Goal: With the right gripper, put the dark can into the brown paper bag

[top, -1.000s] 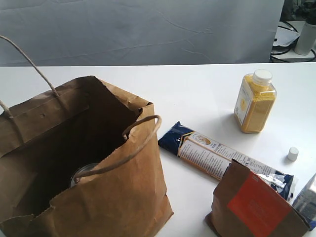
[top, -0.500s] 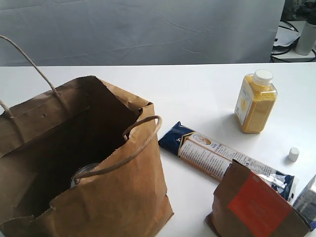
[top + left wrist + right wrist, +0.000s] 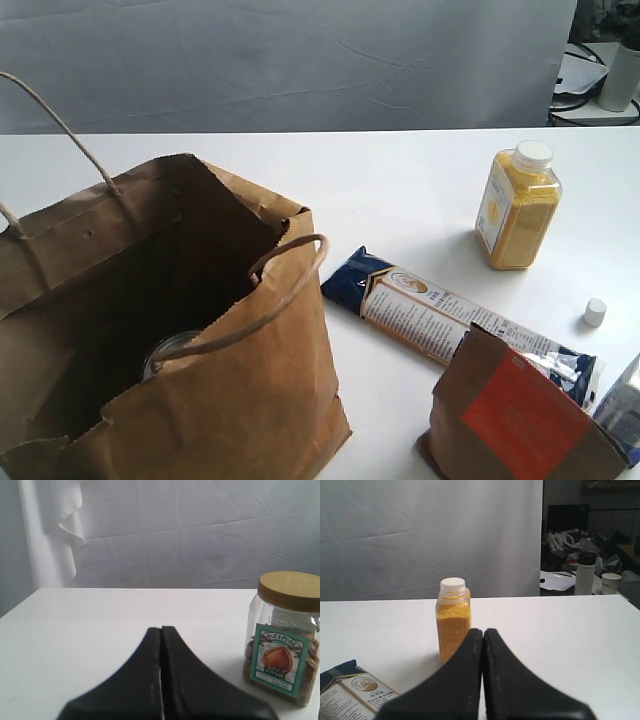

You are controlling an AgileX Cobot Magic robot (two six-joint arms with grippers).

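Nothing was moved since earlier frames. Dark can point(image 3: 168, 352) was judged delivered inside brown paper bag point(image 3: 250, 400), counter's point(image 3: 400, 190) near-left corner; right gripper point(image 3: 483, 632) was pressed together, empty.

A wrinkled pale grey cloth backdrop point(image 3: 300, 60) hangs behind a white tabletop point(image 3: 400, 180) in soft, even light. At the far right, past the cloth's edge, a dim cluttered desk point(image 3: 597, 591) holds papers point(image 3: 557, 581), a flask point(image 3: 585, 572) and a cup point(image 3: 610, 583).

white table point(image 3: 400, 190) | brown paper bag point(image 3: 250, 400) | yellow bottle point(image 3: 518, 215) | blue packet point(image 3: 430, 310) | brown pouch point(image 3: 520, 420)
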